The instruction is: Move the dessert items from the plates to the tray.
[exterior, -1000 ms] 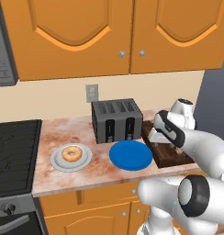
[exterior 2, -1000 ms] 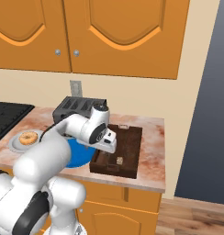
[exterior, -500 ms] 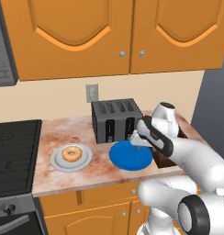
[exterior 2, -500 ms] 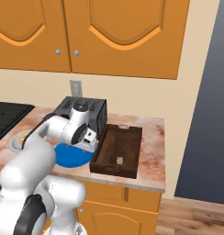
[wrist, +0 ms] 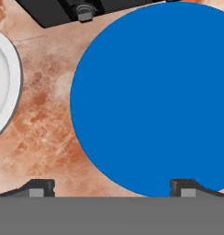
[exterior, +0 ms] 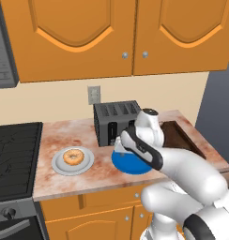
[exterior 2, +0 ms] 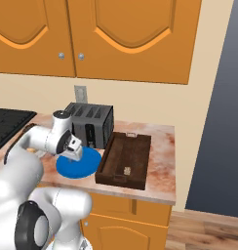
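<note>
Claw [wrist: 109, 187] spread wide, empty, over blue plate [wrist: 159, 96] edge, counter [wrist: 49, 133] alongside.

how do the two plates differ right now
Colour: the blue plate is bright blue, while the grey-white plate is pale with a darker rim.
Load: the grey-white plate carries the donut; the blue plate is bare.
Place: the blue plate lies in front of the toaster with the gripper above it; the grey-white plate sits further left, towards the stove.
Both are round, flat and lie on the counter.
</note>
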Controlling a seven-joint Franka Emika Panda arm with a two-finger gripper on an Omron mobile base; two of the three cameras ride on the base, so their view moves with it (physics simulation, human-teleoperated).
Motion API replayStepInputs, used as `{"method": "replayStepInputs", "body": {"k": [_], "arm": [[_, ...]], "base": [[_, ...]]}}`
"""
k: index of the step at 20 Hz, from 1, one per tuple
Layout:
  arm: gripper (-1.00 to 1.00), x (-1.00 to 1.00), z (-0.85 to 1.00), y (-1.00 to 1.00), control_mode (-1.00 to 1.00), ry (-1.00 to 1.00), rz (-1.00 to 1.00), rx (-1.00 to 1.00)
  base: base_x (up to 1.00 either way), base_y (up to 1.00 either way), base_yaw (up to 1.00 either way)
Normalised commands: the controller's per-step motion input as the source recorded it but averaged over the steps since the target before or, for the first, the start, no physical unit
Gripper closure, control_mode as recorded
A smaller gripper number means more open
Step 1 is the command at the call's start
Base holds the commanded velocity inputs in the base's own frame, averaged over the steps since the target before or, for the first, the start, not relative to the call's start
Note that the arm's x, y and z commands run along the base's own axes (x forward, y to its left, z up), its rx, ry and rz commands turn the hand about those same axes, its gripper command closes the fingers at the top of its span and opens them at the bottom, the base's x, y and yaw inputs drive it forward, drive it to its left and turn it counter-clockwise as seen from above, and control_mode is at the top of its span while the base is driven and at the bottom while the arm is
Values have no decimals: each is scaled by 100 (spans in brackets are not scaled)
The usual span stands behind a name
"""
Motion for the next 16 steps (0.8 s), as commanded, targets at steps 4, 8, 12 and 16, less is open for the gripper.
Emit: {"method": "replayStepInputs", "body": {"k": [4,8,12,16], "arm": [[-100,0,13,80,-100,2,0,-2],[-100,0,23,64,-100,14,0,-4],[-100,0,29,34,-100,18,0,-4],[-100,1,23,34,-100,11,0,-6]], "base": [[0,0,0],[0,0,0],[0,0,0],[0,0,0]]}}
